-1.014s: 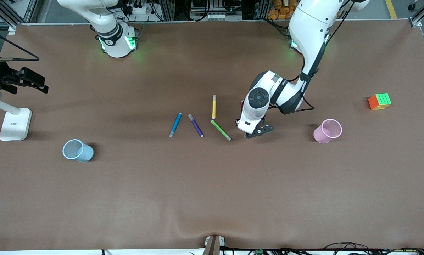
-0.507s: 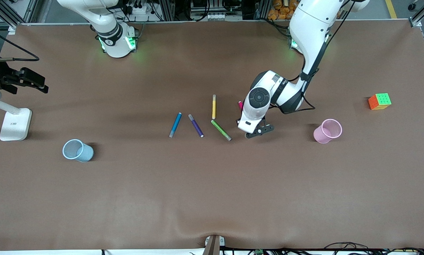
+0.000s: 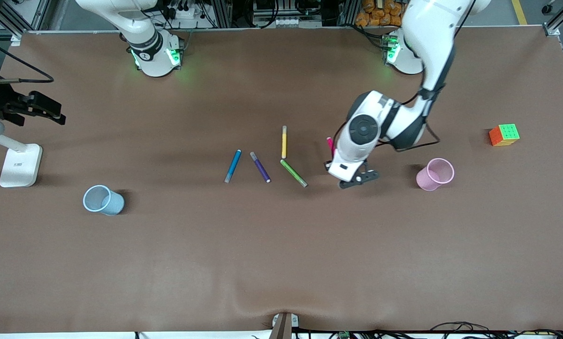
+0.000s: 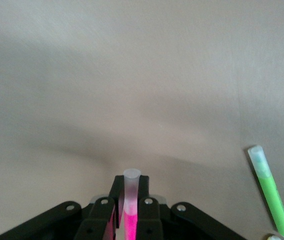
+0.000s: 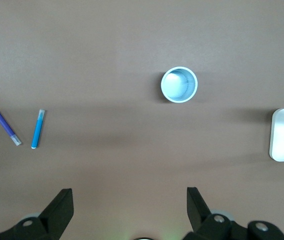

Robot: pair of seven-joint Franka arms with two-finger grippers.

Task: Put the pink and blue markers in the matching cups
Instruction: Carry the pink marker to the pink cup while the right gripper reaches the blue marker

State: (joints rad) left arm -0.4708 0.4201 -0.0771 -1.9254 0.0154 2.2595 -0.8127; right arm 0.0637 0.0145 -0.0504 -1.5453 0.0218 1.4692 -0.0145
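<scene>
Two arms stand at one brown surface (image 3: 281, 259).

Left hand (image 3: 352, 176): up over the surface between the green marker (image 3: 293, 173) and the pink cup (image 3: 435, 173), fingers (image 4: 147, 212) clamped on the pink marker (image 3: 330, 145). That marker is lifted off the surface; its pale end pokes out past the fingertips in the left wrist view.

Right hand (image 5: 129, 212): waiting high over the right arm's end of the surface, fingers spread wide, nothing between them. The blue cup (image 3: 103, 200) stands upright below it, off to one side.

White stand (image 3: 20, 164): at the right arm's end, past the blue cup from the left hand.

Pink cup: upright, near the left hand, toward the left arm's end.

Colour cube (image 3: 504, 134): past the pink cup from the left hand.

Green marker: flat, the closest loose pen to the left hand.

Yellow marker (image 3: 284, 141): flat, its lower end just beside the green one's upper end.

Purple marker (image 3: 260, 167): flat, next outward from the left hand.

Blue marker (image 3: 232, 165): flat beside the purple one, the loose pen farthest from the left hand, well apart from the blue cup.
</scene>
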